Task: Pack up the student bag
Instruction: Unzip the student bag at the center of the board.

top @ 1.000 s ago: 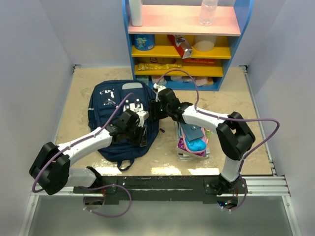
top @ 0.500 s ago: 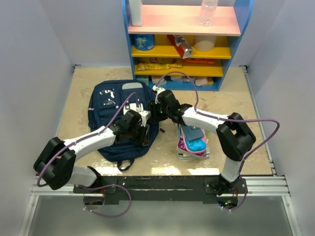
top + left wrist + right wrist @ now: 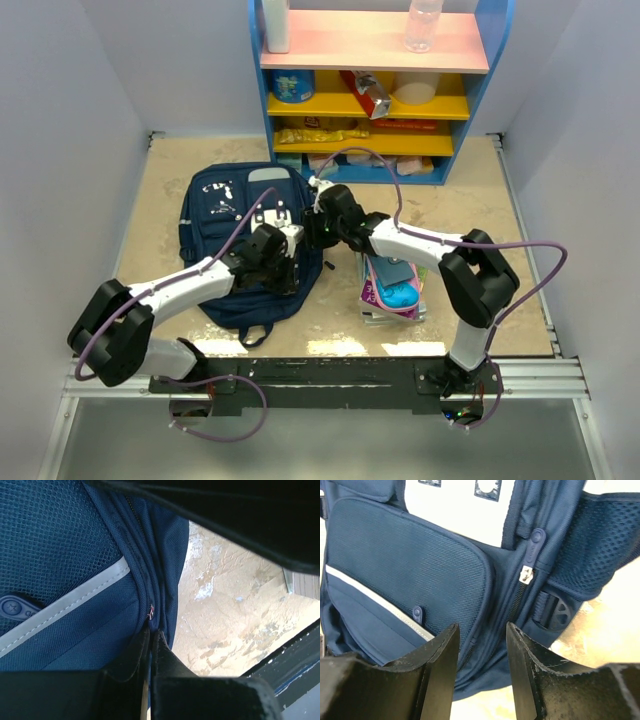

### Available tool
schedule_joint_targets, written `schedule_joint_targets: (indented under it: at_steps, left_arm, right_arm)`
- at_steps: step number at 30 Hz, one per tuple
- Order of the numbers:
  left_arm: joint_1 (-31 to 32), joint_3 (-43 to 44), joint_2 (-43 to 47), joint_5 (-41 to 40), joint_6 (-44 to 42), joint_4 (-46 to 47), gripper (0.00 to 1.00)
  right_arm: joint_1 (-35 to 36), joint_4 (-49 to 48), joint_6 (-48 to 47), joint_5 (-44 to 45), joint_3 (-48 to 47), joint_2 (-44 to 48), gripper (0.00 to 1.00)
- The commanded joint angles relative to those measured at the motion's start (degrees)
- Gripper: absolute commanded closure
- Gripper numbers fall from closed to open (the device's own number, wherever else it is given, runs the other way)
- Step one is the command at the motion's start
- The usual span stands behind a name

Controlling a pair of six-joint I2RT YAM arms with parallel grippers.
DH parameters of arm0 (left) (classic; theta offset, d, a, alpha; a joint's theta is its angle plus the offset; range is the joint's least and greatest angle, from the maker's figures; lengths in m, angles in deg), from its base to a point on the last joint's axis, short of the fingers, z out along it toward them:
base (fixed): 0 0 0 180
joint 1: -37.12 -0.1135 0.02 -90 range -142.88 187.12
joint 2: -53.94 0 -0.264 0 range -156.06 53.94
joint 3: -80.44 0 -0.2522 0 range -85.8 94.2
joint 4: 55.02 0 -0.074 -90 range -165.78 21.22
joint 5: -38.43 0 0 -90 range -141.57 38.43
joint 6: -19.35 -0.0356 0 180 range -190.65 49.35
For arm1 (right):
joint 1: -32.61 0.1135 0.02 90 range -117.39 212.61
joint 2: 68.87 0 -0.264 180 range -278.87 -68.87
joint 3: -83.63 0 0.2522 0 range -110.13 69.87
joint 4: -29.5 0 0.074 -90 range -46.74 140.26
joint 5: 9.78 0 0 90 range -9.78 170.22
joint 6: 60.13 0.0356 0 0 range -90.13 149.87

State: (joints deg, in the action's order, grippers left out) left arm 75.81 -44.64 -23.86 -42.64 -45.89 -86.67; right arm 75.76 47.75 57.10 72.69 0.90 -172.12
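Observation:
The student bag (image 3: 215,205), navy blue with white print, lies flat on the table left of centre. My left gripper (image 3: 291,276) is at the bag's lower right edge. In the left wrist view its fingertips (image 3: 159,641) are pressed together on the zipper seam of the bag (image 3: 65,555), and a small metal bit shows just beyond them. My right gripper (image 3: 318,228) hovers over the bag's upper right side. It is open (image 3: 480,630), with the bag's side zipper seam between its jaws. A blue zipper pull (image 3: 534,545) lies a little beyond them on the bag (image 3: 405,555).
A stack of books topped by a blue pencil case (image 3: 392,290) lies right of the bag. A small dark object (image 3: 327,266) sits on the table between them. A blue and yellow shelf (image 3: 370,100) with snacks and bottles stands at the back.
My left gripper has shut its jaws at the bag's zipper seam. My right gripper has narrowed a little and edged left over the bag.

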Motion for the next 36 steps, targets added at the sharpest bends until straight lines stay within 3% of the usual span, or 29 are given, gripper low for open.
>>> schedule_joint_targets:
  at_steps: [1,14,21,24,27,36]
  left_arm:
    - [0.0,5.7,1.6,-0.7,-3.4,-4.2,1.0]
    - [-1.6,8.1,6.0,-2.0,-8.1,-8.0,1.0]
    - [-2.0,6.2,6.8,-2.2,-8.6,-5.4,1.0]
    - [-2.0,6.0,6.8,-2.1,-9.0,-4.9,1.0]
    - [-2.0,5.8,6.8,-1.7,-9.1,-4.1,1.0]
    - [-2.5,6.8,7.1,-5.5,-14.8,-6.7,1.0]
  right_arm:
    - [1.8,-3.3,1.5,-3.5,-0.8,-0.7,0.55]
    - [4.4,-4.2,7.3,-7.7,0.4,-1.0,0.6]
    - [4.5,-11.9,14.1,-12.6,4.0,0.0,0.66]
    - [4.6,-11.9,14.4,-12.9,3.9,0.1,0.75]
    - [4.7,-11.1,13.7,-11.9,3.6,0.8,0.99]
    - [2.7,-7.4,13.2,-5.0,3.0,2.2,1.0]
